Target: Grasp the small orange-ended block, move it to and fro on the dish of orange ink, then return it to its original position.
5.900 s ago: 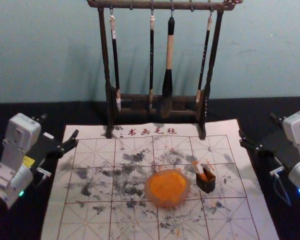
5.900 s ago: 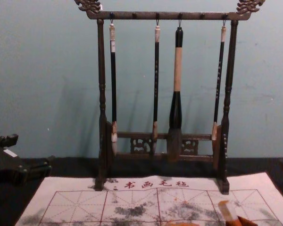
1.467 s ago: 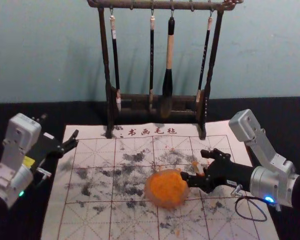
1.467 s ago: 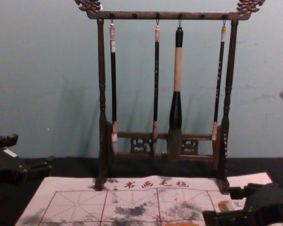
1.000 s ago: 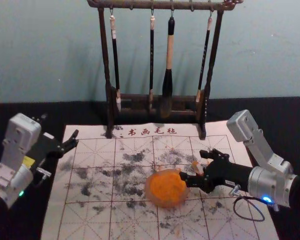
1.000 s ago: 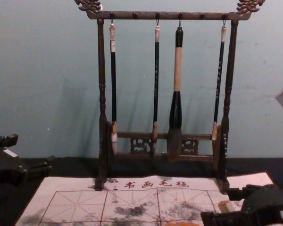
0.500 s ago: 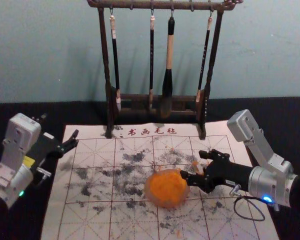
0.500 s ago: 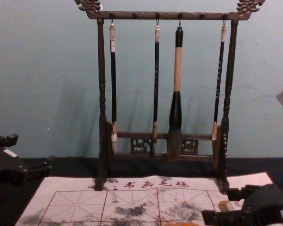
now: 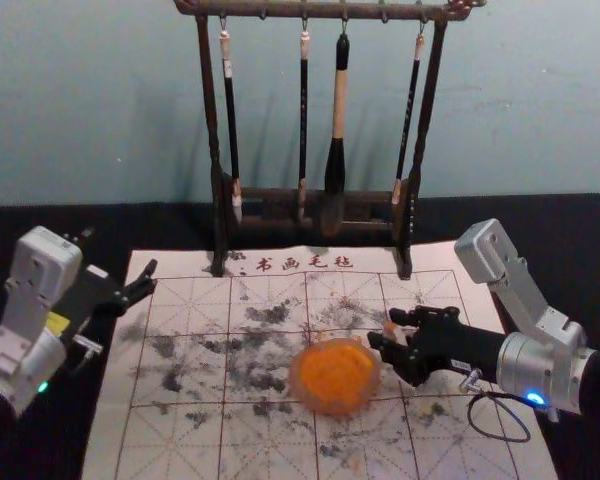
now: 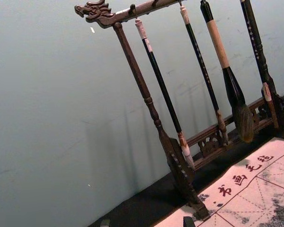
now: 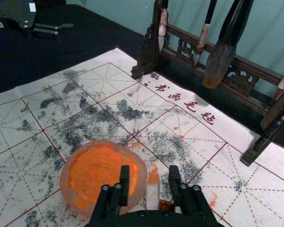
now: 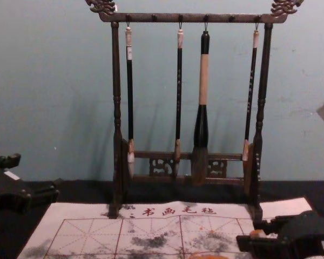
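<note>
A smudgy mat (image 9: 180,445) lies near a blue wall (image 9: 100,110). The right gripper (image 9: 382,328) is spread around the white, orange-tipped block (image 11: 153,193). The left gripper (image 9: 119,257), left of the middle, is spread too.

Rack (image 12: 167,18) blocks bk, gap to dish (image 9: 333,378)

Four dark red Chinese characters (image 9: 305,263), 书画毛毡, run in a row along the edge of the mat (image 9: 170,450) by the brush rack (image 12: 167,18); the second brush (image 12: 179,81) and the fourth brush (image 12: 250,89), counted from the robot's left, bear fine writing down their handles, too small to read; the left gripper (image 9: 120,250) and the right gripper (image 9: 383,327) each carry a pale label with dark marks, illegible here.
</note>
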